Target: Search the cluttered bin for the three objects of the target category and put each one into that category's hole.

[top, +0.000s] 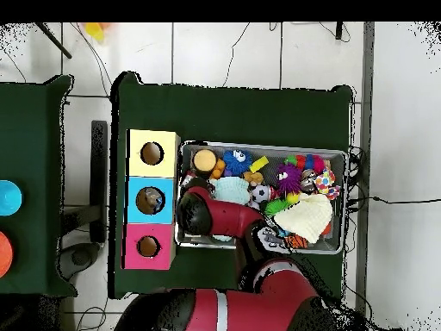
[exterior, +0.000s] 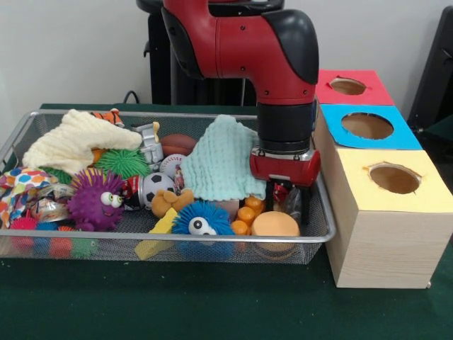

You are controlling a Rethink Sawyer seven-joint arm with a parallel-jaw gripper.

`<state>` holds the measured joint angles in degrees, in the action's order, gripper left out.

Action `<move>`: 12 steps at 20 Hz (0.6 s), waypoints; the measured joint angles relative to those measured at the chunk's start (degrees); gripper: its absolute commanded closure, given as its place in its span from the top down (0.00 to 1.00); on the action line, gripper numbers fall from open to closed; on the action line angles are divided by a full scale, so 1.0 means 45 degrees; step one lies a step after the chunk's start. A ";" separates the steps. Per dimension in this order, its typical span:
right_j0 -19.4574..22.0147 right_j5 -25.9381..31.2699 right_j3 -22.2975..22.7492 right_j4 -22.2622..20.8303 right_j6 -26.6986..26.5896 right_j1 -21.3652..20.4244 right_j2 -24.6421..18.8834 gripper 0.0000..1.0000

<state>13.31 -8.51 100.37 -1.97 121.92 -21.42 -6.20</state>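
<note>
A wire mesh bin (exterior: 177, 239) holds a heap of toys and cloths. My gripper (exterior: 284, 201) reaches down into its right end, beside a mint cloth (exterior: 216, 166) and just above an orange disc (exterior: 275, 224) and small orange balls (exterior: 249, 210). Its tips are hidden among the clutter. Also in the bin are a blue spiky ball (exterior: 202, 219), a purple spiky ball (exterior: 95, 200), a soccer ball (exterior: 156, 186) and a cream cloth (exterior: 74, 142). In the overhead view the arm (top: 196, 214) covers the gripper at the bin's (top: 263, 146) left end.
A wooden box stands against the bin with a yellow-topped hole (exterior: 394, 178), a blue-topped hole (exterior: 367, 125) and a red-topped hole (exterior: 347, 86). From above they are yellow (top: 152, 153), blue (top: 152, 200) and red (top: 148, 246). Green cloth covers the table (exterior: 212, 304).
</note>
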 measured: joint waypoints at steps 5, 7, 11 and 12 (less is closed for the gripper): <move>0.0012 0.0343 -0.0225 0.0057 0.0000 0.0096 -0.0006 1.00; 0.0005 0.0489 -0.0296 0.0057 0.0000 0.0103 -0.0047 1.00; -0.0013 0.0823 -0.0407 0.0060 -0.0003 0.0211 -0.0264 0.00; 0.0005 0.0818 -0.0409 0.0060 0.0000 0.0231 -0.0274 0.00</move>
<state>13.34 -4.83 98.53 -1.70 121.92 -20.38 -7.43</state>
